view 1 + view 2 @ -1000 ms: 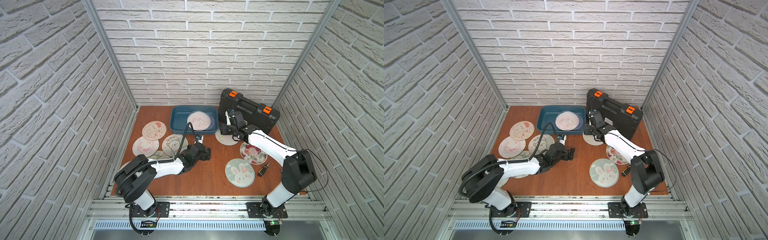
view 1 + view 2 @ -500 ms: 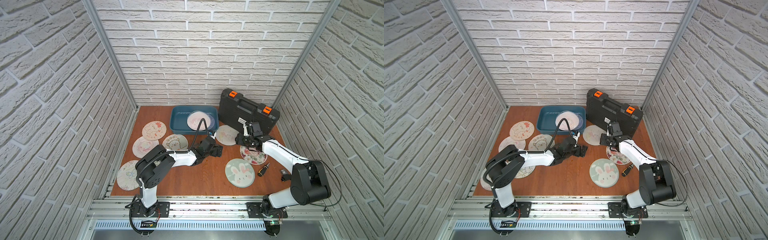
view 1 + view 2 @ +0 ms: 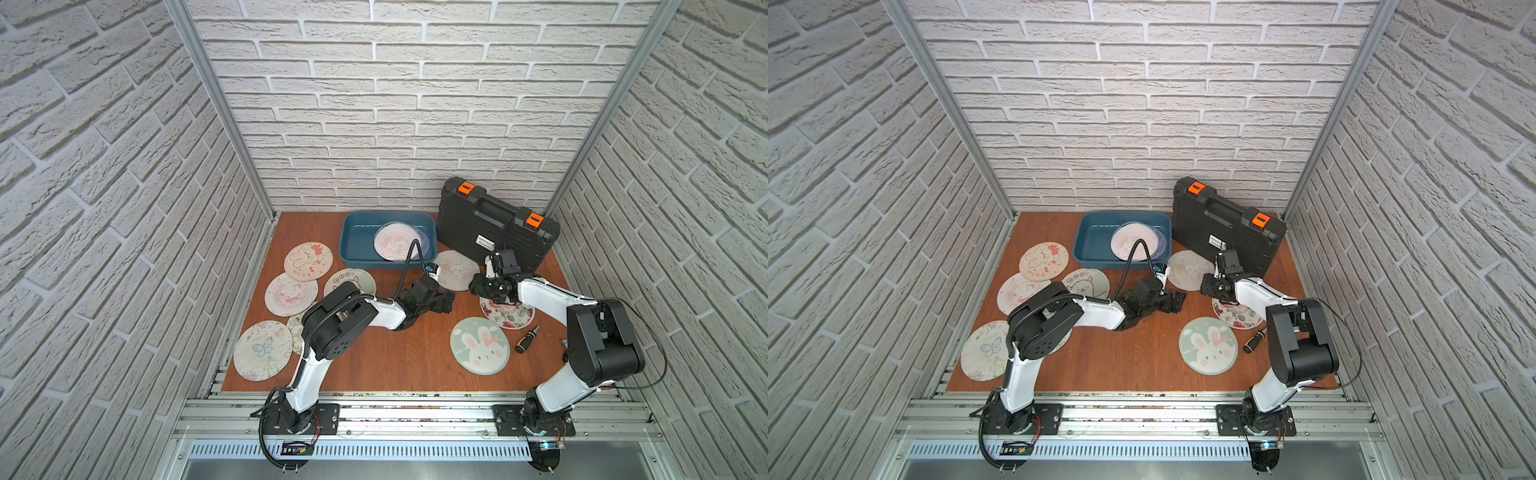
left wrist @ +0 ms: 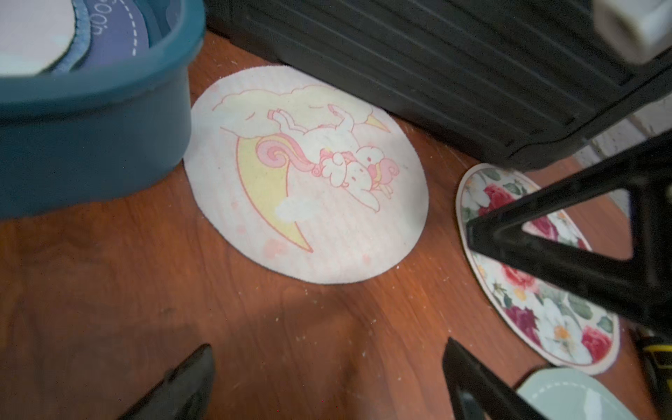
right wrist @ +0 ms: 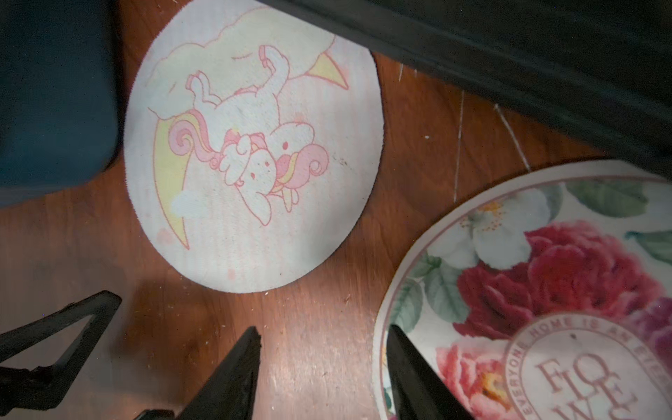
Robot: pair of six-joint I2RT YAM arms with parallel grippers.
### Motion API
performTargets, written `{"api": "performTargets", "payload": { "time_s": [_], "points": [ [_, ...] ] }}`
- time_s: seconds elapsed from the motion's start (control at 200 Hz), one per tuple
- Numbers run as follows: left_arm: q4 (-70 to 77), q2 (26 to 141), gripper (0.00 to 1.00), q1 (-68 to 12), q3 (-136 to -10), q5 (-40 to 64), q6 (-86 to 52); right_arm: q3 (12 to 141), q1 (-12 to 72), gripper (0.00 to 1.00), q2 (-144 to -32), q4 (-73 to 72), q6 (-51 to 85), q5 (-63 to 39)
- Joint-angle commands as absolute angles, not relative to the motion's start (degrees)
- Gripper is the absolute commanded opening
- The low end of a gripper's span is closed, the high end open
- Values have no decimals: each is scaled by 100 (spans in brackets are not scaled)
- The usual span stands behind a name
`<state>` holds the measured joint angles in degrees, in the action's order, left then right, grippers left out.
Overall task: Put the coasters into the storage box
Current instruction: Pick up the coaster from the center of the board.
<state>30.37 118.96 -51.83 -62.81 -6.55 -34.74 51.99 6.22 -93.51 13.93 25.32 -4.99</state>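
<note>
**Bench**: brown wood board with brick-pattern walls on three sides.

**Storage box**: teal, at the far edge of the bench, just beside the black case. There are coasters inside. A pink-print coaster lies on top, toward the case-side wall. A blue-purple coaster shows its edge beneath it.

**Unicorn coaster**: lies flat on the bench between the box and the case. One edge meets the foot of the box. The far edge is hidden by the case's lower lip, and I cannot tell whether it lies underneath.

**Floral coaster**: lies flat, near the unicorn coaster, with a strip of bare wood between them.

**Green rabbit coaster**: lies nearer the front rail, with a small screwdriver just beside it.

**Left half of the bench:**
- cream rabbit coaster
- pink coaster
- alpaca coaster
- butterfly coaster
- one more coaster, mostly hidden under the left arm

**Left pincer**: jaws spread wide and empty. It sits low over bare wood, pointed at the unicorn coaster from the near side.

**Right pincer**: jaws part-way apart, with only bare wood between them, so it grasps nothing. One fingertip overlaps the rim of the floral coaster; I cannot tell whether it makes contact. It is close to the left pincer, and both are aimed toward the unicorn coaster.
</note>
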Motion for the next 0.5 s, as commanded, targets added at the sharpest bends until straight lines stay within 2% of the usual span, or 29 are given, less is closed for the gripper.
{"api": "performTargets", "payload": {
  "time_s": [0.0, 0.495],
  "points": [
    [3488, 12105, 97, -5217, -6364, -843, -3627, 5168, 606, 56, -9484, 1038, 2678, -481],
    [3661, 12442, 97, -5214, -6505, -1069, -4090, 5259, 602, 54, -10116, 609, 2962, -501]
  ]
}}
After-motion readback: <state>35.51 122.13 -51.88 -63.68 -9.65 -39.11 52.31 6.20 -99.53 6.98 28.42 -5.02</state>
